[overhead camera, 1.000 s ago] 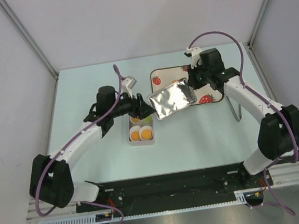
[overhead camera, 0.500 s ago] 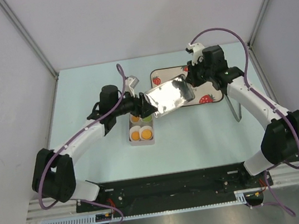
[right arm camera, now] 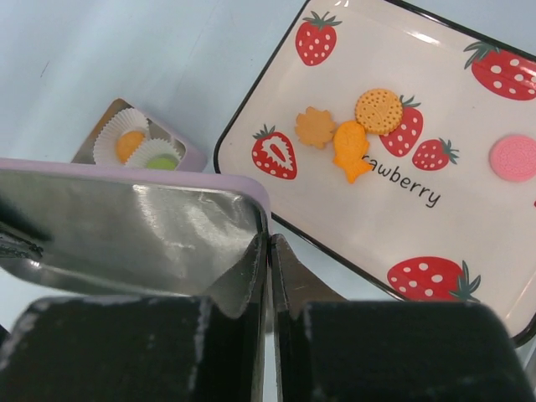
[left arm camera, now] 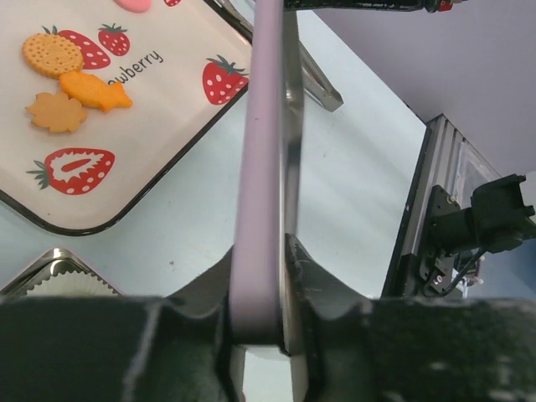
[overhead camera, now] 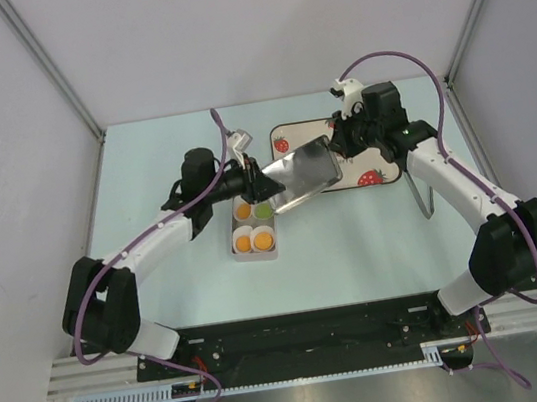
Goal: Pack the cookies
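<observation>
Left end effector [left arm camera: 261,280] clamped on edge of tin lid [left arm camera: 266,126]. Right end effector [right arm camera: 268,251] pinches opposite corner. Lid held aloft, tilted, between both arms, likely for capping tin box [overhead camera: 257,259] below.

Cookies [right arm camera: 368,126] lie on strawberry tray [right arm camera: 469,243]. More orange ones sit in paper cups [overhead camera: 262,239] inside box. Lid overhangs box's far end and hides part of it. Green item in one cup is possibly another cookie.
</observation>
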### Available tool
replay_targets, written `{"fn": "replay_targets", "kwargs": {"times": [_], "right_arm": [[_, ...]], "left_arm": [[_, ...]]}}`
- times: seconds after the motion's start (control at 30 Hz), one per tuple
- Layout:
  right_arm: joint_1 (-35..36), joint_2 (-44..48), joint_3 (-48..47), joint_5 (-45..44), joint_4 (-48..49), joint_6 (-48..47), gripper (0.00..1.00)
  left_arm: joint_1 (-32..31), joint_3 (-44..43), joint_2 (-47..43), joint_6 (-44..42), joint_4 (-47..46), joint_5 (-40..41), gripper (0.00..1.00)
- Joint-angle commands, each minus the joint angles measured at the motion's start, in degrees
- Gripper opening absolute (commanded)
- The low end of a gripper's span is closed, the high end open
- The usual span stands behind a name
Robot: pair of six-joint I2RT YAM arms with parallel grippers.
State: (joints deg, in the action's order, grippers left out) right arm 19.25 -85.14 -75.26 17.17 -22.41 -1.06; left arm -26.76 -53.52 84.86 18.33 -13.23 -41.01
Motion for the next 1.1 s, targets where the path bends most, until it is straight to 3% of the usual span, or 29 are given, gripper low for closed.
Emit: {"fn": "replay_targets", "kwargs": {"times": [0.0,0.1,0.2,0.33,0.47,0.6,0.8,1.07], "right_arm": [[0.71,1.56,-2.34,3.13,1.59,0.8,0.08],[1.06,1.65,-2.34,3.13,0.97,0.54,0.19],[1.06,2.0,-2.34,2.61,0.36,0.1,0.29],[0.71,3.4,-2.69,2.43,-1.05,-0.52,0.5],[0.27,4.46,-3.75,2.69,-3.6,-0.52,0.57],[0.27,4.46,-5.59,4.53,-4.92,0.79,0.61],[-0.26,-0.72,-12.44,12.27,-4.3,10.1,0.62],[-1.93,-6.0,-17.63,21.59,-1.58,17.93,0.61]], "left_arm": [[-0.66,-3.08,0.04,0.4,-2.42,-1.71,0.2],[-0.75,-3.52,-0.83,-0.31,-0.31,0.57,0.06],[-0.75,-3.79,-2.24,-1.19,1.8,3.73,0.01],[-0.83,-4.31,-4.79,-3.46,4.96,10.94,0.0],[-0.92,-6.94,-6.55,-5.84,9.45,19.02,0.0],[-3.2,-8.62,-8.39,-11.27,12.43,27.63,0.0],[-13.22,-9.85,-10.33,-23.93,12.79,50.13,0.0],[-20.42,-13.63,-2.78,-35.81,15.09,69.39,0.0]]}}
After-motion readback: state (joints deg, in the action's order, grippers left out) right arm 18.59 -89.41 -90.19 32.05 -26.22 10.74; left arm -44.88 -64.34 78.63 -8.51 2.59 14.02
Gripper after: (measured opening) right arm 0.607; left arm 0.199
